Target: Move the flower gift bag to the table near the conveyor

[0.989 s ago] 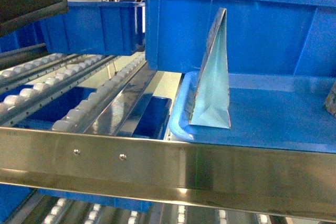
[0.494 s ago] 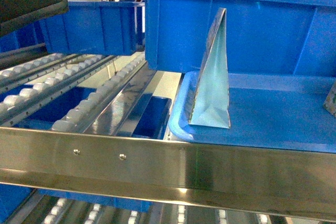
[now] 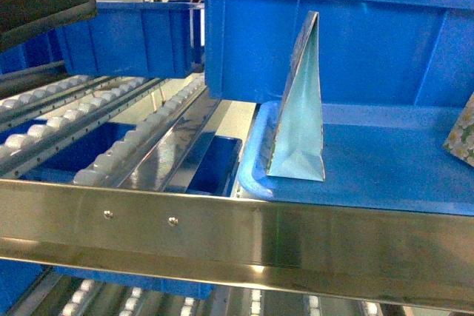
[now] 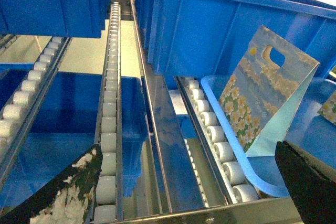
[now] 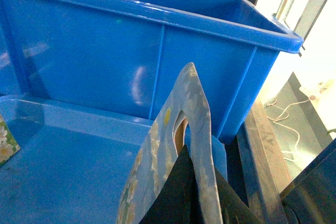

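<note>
Steel front rail of the conveyor (image 3: 222,234) sits closest to me, with roller tracks sloping away behind it toward 1 o'clock. In the left wrist view my left gripper (image 4: 186,150) hangs low over those tracks, fingers spread wide with nothing between them. At its 2 o'clock stands a flower gift bag (image 4: 262,93), upright in the near left corner of a shallow blue tray (image 3: 370,172), light-blue side toward the head camera and touched by nothing. Over at 3 o'clock on the same tray my right gripper (image 5: 197,182) is clamped on the top edge of the second floral bag (image 5: 178,145), right beside its die-cut handle. That one only peeks in at the right edge of the head view. Behind both bags, at 12 o'clock, rises the wall of a deep blue bin (image 5: 157,61). I can't see the table in any view. My read: I've just gripped the task's bag, not the twin. I'd raise it straight up, because the paper will crease if I twist. I'd keep it off the bin wall and away from 9 o'clock, where a swing could topple the standing bag.
</note>
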Available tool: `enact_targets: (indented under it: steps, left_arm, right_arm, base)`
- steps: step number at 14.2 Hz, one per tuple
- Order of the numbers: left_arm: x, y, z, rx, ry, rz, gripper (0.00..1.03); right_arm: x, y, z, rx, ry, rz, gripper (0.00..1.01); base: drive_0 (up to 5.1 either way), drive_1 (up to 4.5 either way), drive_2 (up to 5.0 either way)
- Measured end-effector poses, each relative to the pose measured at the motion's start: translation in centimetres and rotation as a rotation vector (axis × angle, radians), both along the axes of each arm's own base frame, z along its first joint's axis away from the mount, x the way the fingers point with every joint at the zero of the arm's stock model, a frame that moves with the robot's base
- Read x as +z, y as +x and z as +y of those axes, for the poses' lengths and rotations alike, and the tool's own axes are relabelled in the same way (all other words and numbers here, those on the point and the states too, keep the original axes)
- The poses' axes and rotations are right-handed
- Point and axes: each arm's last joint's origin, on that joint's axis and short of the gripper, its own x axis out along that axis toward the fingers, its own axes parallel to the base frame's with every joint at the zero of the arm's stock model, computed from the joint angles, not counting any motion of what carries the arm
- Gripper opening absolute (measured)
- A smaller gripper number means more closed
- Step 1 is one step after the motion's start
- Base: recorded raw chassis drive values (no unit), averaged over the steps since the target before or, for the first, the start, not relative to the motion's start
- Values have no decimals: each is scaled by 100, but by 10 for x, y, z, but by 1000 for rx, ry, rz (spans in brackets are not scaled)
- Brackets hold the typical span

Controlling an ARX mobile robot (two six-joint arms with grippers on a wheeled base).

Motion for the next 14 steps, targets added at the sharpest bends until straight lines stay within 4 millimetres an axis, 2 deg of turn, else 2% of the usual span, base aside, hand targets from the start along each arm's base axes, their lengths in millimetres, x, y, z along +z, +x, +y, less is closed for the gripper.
enact_targets:
  steps: [3, 5, 11, 14]
  left_arm:
    - [0, 0, 0, 0, 0, 0, 98]
    - [0, 0, 0, 0, 0, 0, 98]
    - [0, 0, 0, 0, 0, 0, 98]
    - [0, 0, 0, 0, 0, 0, 98]
  right_arm:
    - [12, -5, 0, 29, 48, -46, 2]
    - [40, -21, 0, 47, 56, -146, 2]
    - [104, -54, -2, 160, 42, -330, 2]
    - [109, -58, -2, 162, 35, -353, 2]
  base:
    - [0, 0, 0]
    - [0, 0, 0]
    - [0, 0, 0]
    - [0, 0, 0]
